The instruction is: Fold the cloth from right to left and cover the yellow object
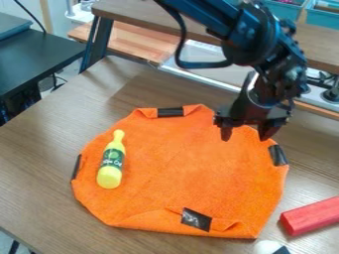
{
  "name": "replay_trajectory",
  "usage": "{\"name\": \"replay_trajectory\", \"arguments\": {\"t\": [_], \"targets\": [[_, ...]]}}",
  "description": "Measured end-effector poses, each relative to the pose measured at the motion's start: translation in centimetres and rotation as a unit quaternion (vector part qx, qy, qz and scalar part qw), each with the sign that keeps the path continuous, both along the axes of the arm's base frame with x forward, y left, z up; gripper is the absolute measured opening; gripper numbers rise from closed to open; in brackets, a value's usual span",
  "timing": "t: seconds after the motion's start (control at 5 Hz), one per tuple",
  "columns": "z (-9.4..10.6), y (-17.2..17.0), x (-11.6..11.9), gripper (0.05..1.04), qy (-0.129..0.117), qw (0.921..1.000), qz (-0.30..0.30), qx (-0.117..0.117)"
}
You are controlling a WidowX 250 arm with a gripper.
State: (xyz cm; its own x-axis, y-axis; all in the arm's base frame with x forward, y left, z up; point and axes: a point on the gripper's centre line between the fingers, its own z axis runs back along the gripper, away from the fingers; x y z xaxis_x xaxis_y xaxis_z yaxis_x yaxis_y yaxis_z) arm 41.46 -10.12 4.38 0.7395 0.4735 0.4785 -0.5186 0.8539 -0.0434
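1. We saw the task at its opening stage: the orange cloth (182,168) lay spread on the wood-grain table (39,163), its right-to-left fold not yet made.
2. The yellow bottle (110,171), the object to be covered, lay fully exposed on the cloth's left side, its rounded base toward us and its narrow neck pointing away.
3. Above the cloth's upper right edge, we found the black two-finger gripper (246,133) with its fingers spread well apart and nothing visible between them; we could not tell whether they touched the fabric.
4. By our reading, the grasp, the fold across and the covering all remained.
5. We noted soft, matte, towel-like fabric, roughly many-sided, with a turned-up flap along the near edge and four dark tape patches (197,220) around the rim.
6. The bottle looked smooth, like plastic, with a green label; a faceted red block (311,216) lay at right.
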Motion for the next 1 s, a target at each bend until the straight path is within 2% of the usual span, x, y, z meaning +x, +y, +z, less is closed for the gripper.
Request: {"name": "replay_trajectory", "arguments": {"t": [0.2, 0.4, 1.0], "targets": [[-1.2, -0.9, 0.5, 0.999, -0.005, 0.9992, 0.020, 0.034], [-1.7, -0.9, 1.0, 0.999, -0.012, 0.9984, 0.036, 0.043], [-2.4, -3.0, 2.3, 0.999, -0.013, 0.9988, 0.036, 0.029]]}}
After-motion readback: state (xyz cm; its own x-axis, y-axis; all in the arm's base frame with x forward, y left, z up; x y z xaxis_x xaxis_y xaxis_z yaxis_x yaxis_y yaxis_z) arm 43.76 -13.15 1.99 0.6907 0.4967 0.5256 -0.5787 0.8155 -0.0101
